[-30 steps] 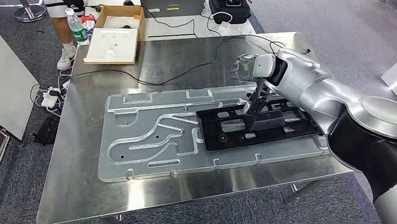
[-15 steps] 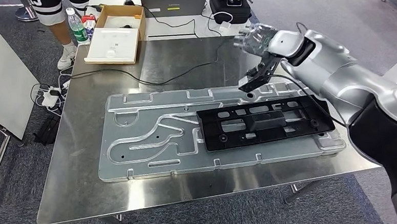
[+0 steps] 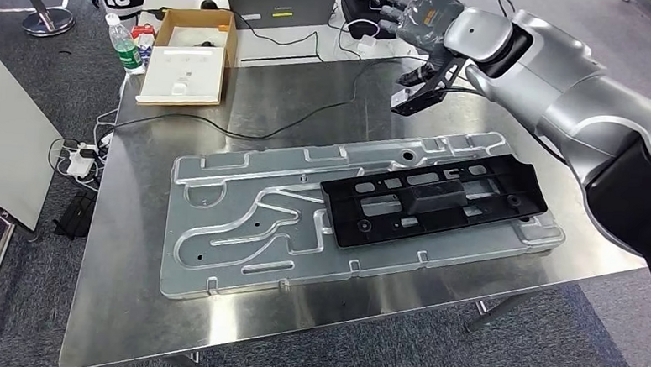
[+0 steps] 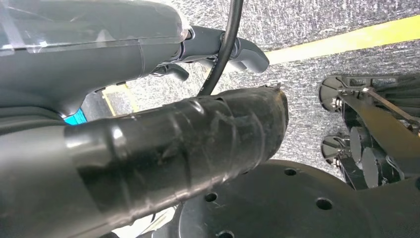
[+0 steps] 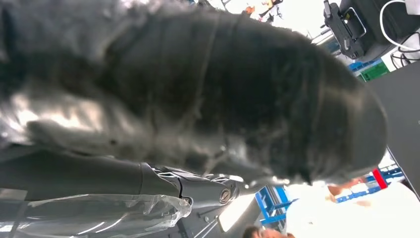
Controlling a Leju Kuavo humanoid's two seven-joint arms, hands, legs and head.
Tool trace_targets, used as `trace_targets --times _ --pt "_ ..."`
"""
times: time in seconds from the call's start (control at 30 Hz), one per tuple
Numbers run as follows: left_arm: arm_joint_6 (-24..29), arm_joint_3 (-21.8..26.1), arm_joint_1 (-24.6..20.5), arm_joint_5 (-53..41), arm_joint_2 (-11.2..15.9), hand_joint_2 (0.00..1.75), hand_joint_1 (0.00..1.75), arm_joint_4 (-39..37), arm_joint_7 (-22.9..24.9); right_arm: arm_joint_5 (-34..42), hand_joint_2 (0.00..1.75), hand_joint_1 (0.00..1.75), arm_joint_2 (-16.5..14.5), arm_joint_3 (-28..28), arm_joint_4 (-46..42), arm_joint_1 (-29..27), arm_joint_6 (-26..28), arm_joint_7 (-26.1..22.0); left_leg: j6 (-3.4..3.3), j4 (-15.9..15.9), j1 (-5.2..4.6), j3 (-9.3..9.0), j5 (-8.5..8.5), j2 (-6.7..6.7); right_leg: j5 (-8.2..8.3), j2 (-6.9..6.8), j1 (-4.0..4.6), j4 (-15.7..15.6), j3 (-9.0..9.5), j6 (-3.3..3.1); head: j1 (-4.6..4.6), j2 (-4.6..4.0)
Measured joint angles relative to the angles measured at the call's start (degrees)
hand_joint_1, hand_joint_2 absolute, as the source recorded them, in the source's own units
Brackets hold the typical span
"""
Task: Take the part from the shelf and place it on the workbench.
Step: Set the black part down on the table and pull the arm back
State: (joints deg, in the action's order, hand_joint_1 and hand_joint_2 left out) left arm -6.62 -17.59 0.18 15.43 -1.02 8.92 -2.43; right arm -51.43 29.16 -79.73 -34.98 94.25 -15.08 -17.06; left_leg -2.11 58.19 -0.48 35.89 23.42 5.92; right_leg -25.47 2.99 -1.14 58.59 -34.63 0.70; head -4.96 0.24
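A: What takes up the bench?

B: Mostly the plate, a long cast slab lying across the middle. Bare steel runs along the near edge and the left side; the plate's right end comes close to the bench's right edge.

A: And the part?

B: It lies flat on the plate's right half, its long axis running left to right like the plate's, the right end tilted slightly away from the robot. A raised block sits at its middle.

A: The far side?

B: A cable snakes over the open steel there, and a box overhangs the far left corner, a bottle beside it.

A: The right hand?

B: Raised above the far edge, well clear of the part, fingers spread, holding nothing.

A: The left hand?

B: Down near the floor. Its thumb and a dark finger stand apart with nothing between them, so released.
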Motion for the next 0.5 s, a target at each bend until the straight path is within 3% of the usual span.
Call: trace_targets --times 0.17,0.33,0.4,0.47,0.5 --pt "-0.1 0.0 -0.1 0.0 -0.1 0.00 0.00 0.0 0.3 0.9 0.00 0.00 -0.7 0.2 -0.4 0.6 1.3 2.5 -0.13 0.2 -0.16 0.12 0.07 -0.02 0.08 0.05 -0.15 -0.1 0.01 0.24 0.00 0.00" --pt "-0.1 0.1 -0.2 0.2 0.2 0.00 0.00 0.0 1.4 3.9 0.00 0.00 -4.3 2.0 -1.7 4.0 2.3 5.8 -0.80 -0.3 -0.12 -0.29 -0.33 -0.97 0.16 0.84 -0.37 0.0 0.00 0.96 0.01 0.00" --pt "0.0 0.1 -0.4 0.2 0.1 0.00 0.00 0.0 1.8 4.8 0.00 0.00 -5.3 2.7 -3.3 5.2 1.9 6.6 -1.27 -1.3 0.22 -0.63 -0.99 -1.50 -2.43 -0.31 -0.12 2.8 -0.97 0.88 -0.05 0.00" --pt "0.2 0.1 -0.5 0.1 0.1 0.00 0.00 0.0 2.1 5.4 0.87 0.00 -6.1 3.1 -5.7 5.7 1.8 7.8 -1.51 -1.6 0.28 -0.52 -1.29 -1.80 -7.15 -1.94 -0.02 10.1 -3.57 0.79 -0.12 0.00" --pt "0.4 0.1 -0.6 0.1 0.1 0.00 0.00 0.0 2.3 5.5 1.31 0.00 -6.4 3.2 -7.1 5.7 2.0 8.9 -1.47 -1.5 0.27 -0.32 -1.33 -1.89 -8.77 -2.26 -0.05 13.7 -4.77 0.82 -0.10 0.00"
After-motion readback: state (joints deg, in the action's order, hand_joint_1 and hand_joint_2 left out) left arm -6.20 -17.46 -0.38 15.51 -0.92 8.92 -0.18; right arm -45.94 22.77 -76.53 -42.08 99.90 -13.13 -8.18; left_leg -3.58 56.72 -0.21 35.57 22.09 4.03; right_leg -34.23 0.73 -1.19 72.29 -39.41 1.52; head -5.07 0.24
